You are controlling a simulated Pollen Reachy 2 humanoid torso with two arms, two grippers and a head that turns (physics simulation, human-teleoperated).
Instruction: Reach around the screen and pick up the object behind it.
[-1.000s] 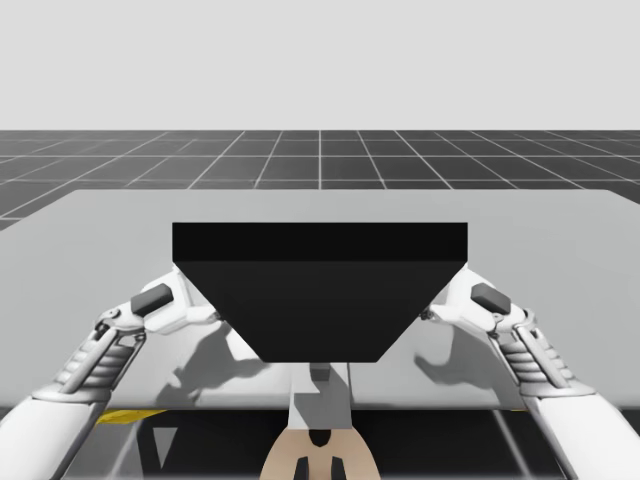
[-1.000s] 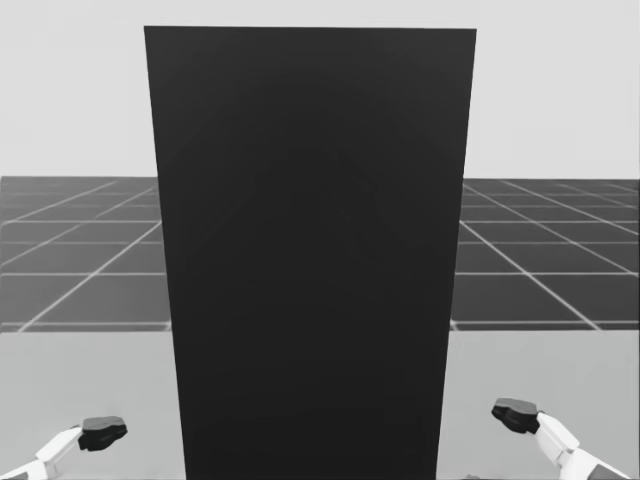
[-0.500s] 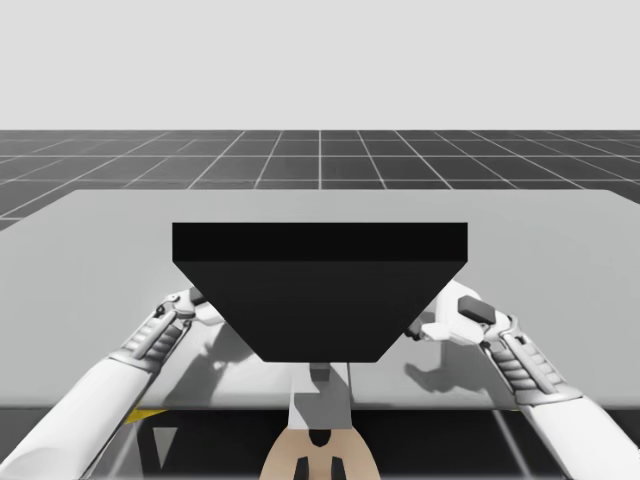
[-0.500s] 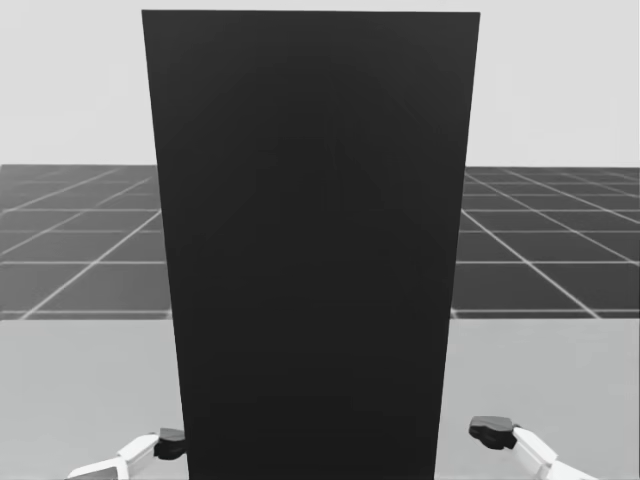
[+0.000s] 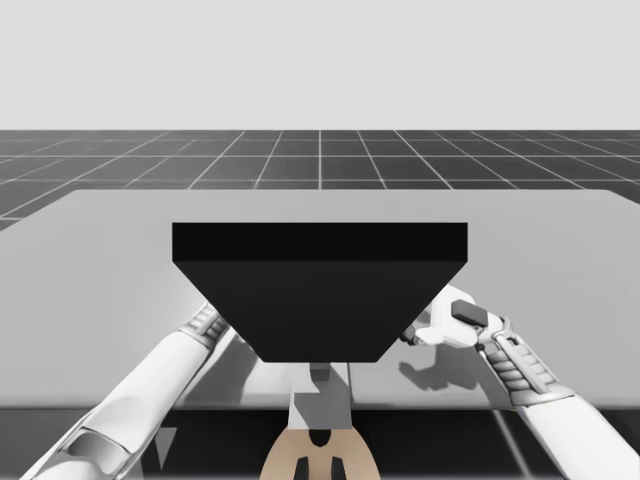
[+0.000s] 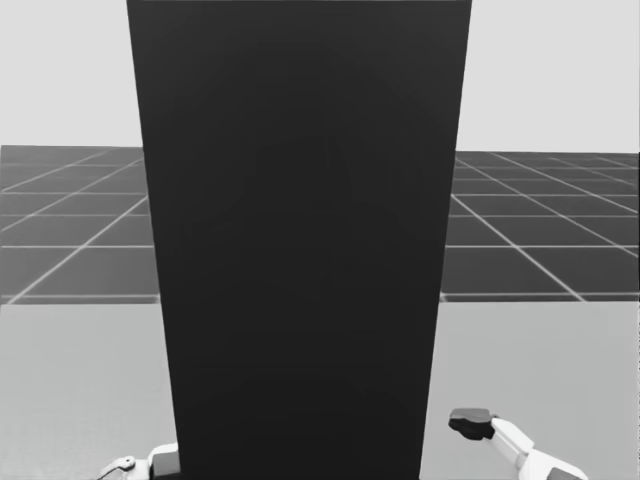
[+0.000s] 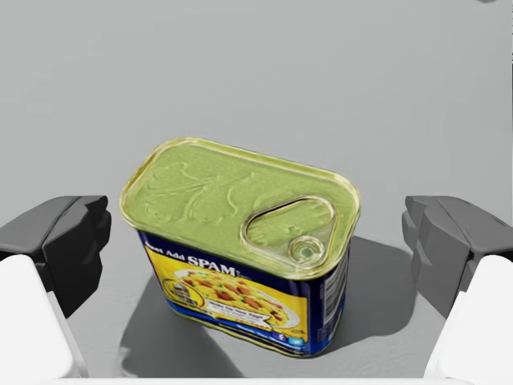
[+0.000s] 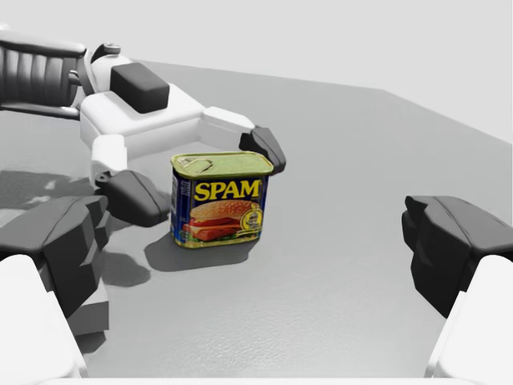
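Behind the screen, the blue rectangular can is standing upright on the worktop. It is sitting between the spread fingers of the left hand, which are not touching it. The right hand is hovering open, the can well ahead of it. Risk: an off-centre closure would be pushing one finger in first, skewing or toppling the can.

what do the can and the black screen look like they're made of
The blue rectangular can looks like thin metal: a stamped yellow-green lid with raised relief, a pull tab and a rolled rim, above smooth printed sides. The black screen is a flat matte panel with no shine or grain, so its material is open, perhaps painted board or plastic.
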